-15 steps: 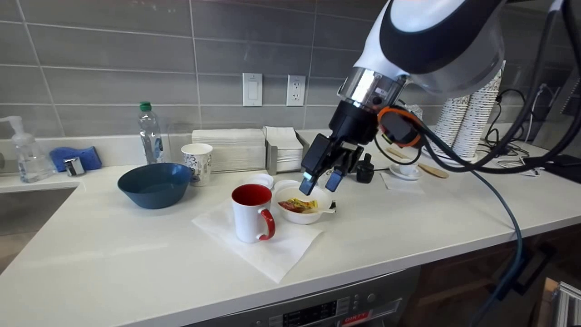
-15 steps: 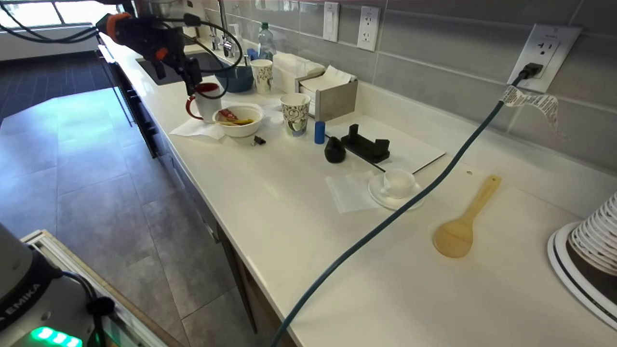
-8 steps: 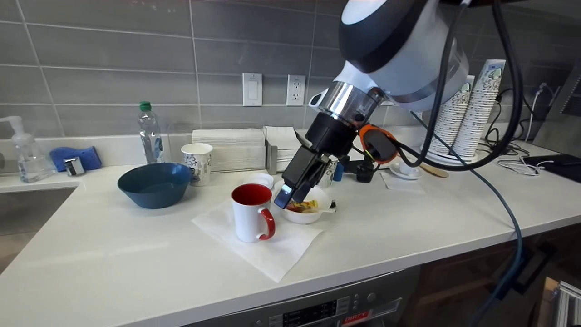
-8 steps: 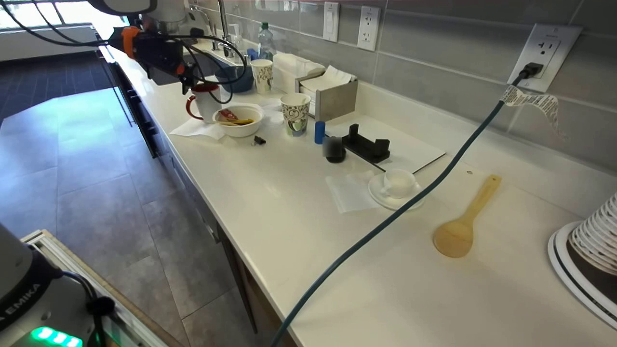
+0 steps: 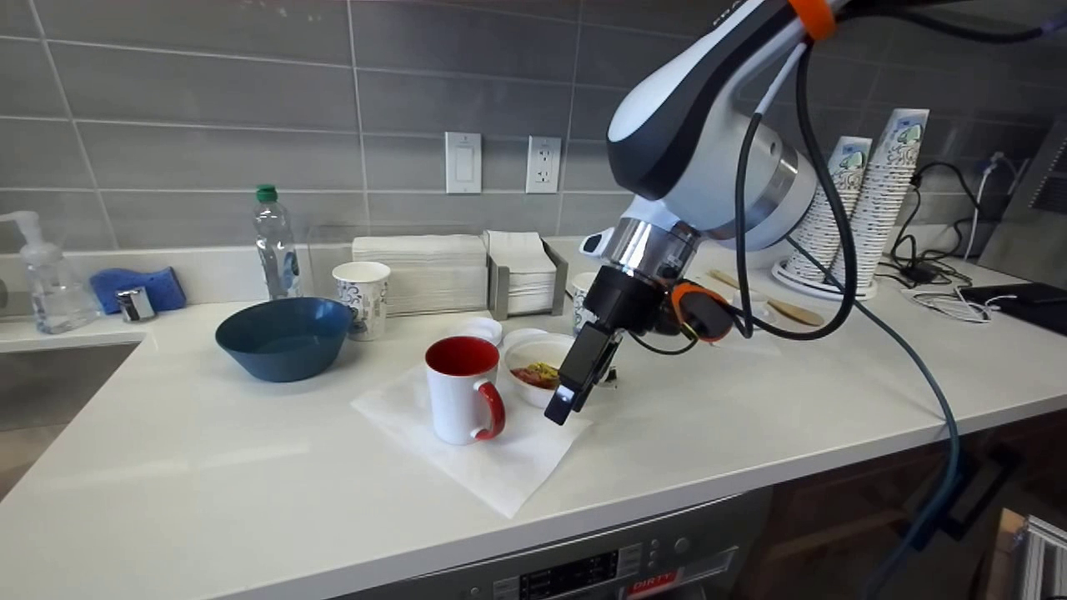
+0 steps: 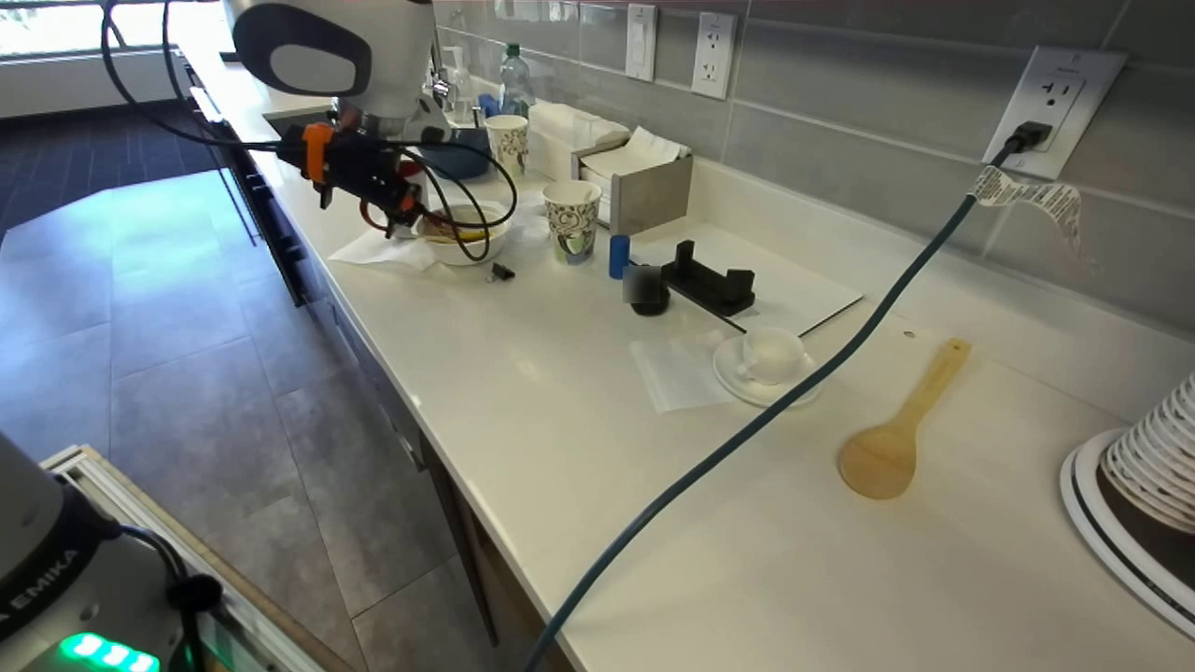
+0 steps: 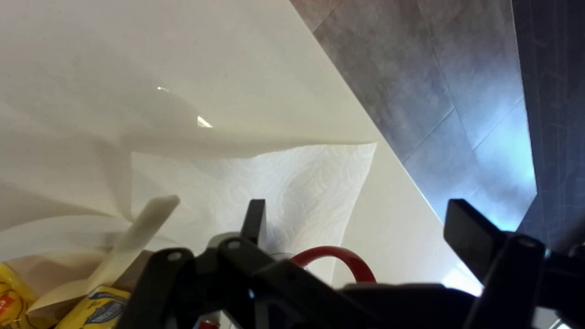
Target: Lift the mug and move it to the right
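Gray tiles (image 5: 217,158) line the wall (image 6: 887,103); the window (image 6: 47,28) glows; the floor (image 6: 177,308) gleams bluish.

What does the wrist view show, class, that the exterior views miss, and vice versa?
Only the wrist view shows a dark label on a yellow packet.
Only the exterior views show the green-capped bottle, the blue bowl and the wooden spoon.
Shared, at least in part: the mug, its red handle, the paper napkin beneath, the white bowl and the pincer.

This was a kitchen: a dishwasher (image 5: 600,571) sat below the claw (image 7: 355,221), a sink (image 5: 58,387) and 2 cup stacks (image 5: 885,183) well apart from it.
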Controlling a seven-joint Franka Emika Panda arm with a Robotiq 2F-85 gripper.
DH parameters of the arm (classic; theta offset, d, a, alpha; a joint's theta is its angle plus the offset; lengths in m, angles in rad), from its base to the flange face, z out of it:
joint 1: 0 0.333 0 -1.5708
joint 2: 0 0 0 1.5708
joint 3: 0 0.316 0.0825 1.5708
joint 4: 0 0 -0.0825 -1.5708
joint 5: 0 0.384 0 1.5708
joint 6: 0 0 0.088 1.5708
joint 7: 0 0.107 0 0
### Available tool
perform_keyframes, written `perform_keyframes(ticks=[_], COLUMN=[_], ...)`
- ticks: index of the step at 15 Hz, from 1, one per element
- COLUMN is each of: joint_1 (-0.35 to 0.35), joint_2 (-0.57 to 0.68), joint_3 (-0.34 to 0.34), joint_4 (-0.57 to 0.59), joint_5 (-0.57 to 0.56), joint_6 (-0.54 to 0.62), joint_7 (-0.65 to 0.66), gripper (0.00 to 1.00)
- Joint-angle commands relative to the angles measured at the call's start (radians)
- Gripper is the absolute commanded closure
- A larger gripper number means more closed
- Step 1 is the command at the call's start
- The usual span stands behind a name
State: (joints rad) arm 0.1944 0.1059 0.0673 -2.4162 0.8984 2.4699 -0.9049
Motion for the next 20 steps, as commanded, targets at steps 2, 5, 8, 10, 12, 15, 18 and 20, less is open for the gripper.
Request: perform_keyframes(ticks=[2, 5, 8, 10, 12, 15, 18, 20], joint_1=[-0.032, -0.038, -0.047, -0.051, -0.055, -0.048, -0.044, -0.047], joint_2=[-0.001, 0.01, 0.013, 0.017, 0.022, 0.036, 0.059, 0.079], joint_3=[0.037, 0.051, 0.069, 0.08, 0.09, 0.098, 0.103, 0.105], joint_4=[0.004, 0.018, 0.026, 0.037, 0.05, 0.066, 0.077, 0.085], joint_5=[-0.006, 0.017, 0.047, 0.095, 0.167, 0.247, 0.26, 0.269], joint_6=[0.0, 0.017, 0.044, 0.047, 0.035, 0.033, 0.029, 0.023], joint_7=[0.005, -0.045, -0.129, -0.189, -0.265, -0.351, -0.418, -0.458], gripper=[0.0, 0.0, 0.0, 0.0, 0.0, 0.0, 0.0, 0.0])
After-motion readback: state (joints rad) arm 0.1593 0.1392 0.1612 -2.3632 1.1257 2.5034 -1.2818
